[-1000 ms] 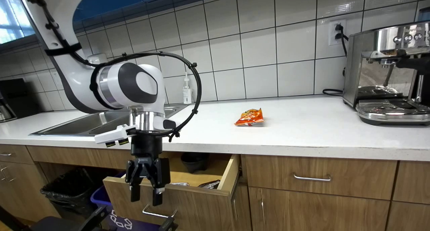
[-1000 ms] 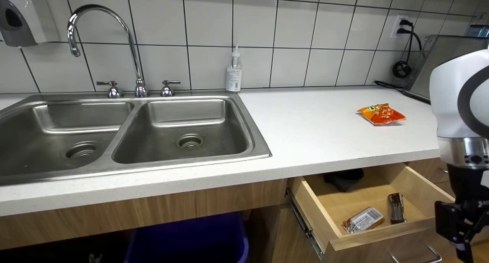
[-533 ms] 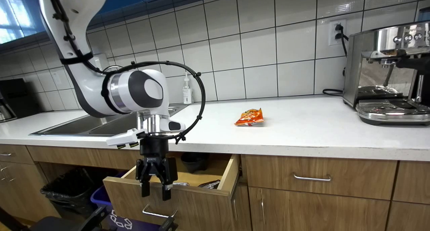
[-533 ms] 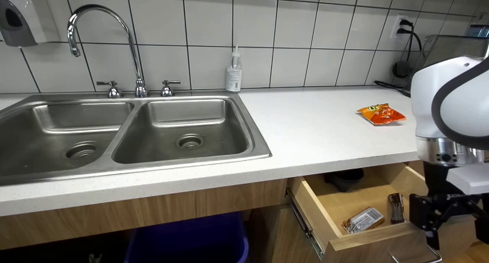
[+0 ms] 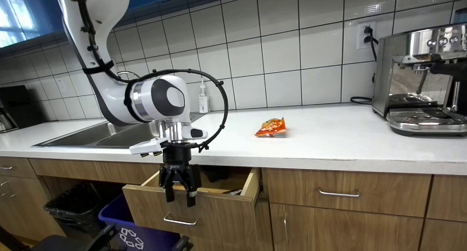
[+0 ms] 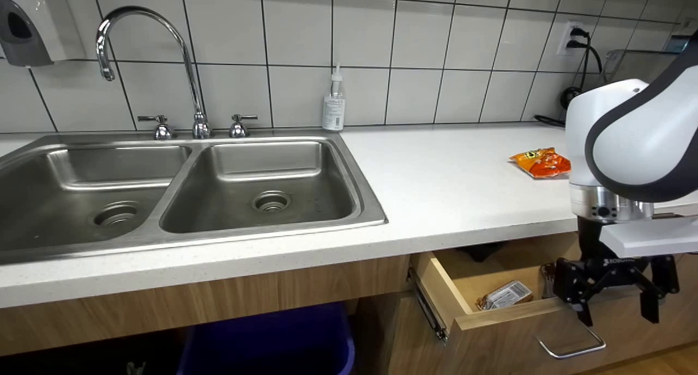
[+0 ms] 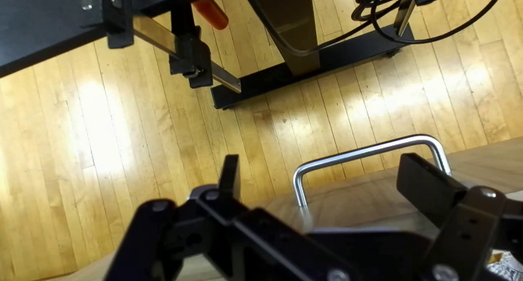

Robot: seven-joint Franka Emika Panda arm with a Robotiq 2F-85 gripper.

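From left to right, a steel sink (image 5: 89, 135) is sitting in the white table (image 5: 328, 130), with a blue bin (image 5: 157, 239) standing below. Next, the claw (image 5: 180, 198) is hanging with its 2 fingers (image 5: 170, 195) spread apart at the front of the partly open drawer (image 5: 222, 216), above its metal handle (image 5: 181, 222); the angle is leaving contact unclear. A dark container (image 5: 216, 173) is standing inside the drawer. Farther right, an orange packet (image 5: 271, 127) is lying on the table, and a coffee machine (image 5: 425, 83) is standing beyond.

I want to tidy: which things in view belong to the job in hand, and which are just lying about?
Likely part of the job: open gripper, pulled-out drawer, drawer handle.
Likely just lying about: orange snack bag, pump bottle, barcoded packet inside the drawer.
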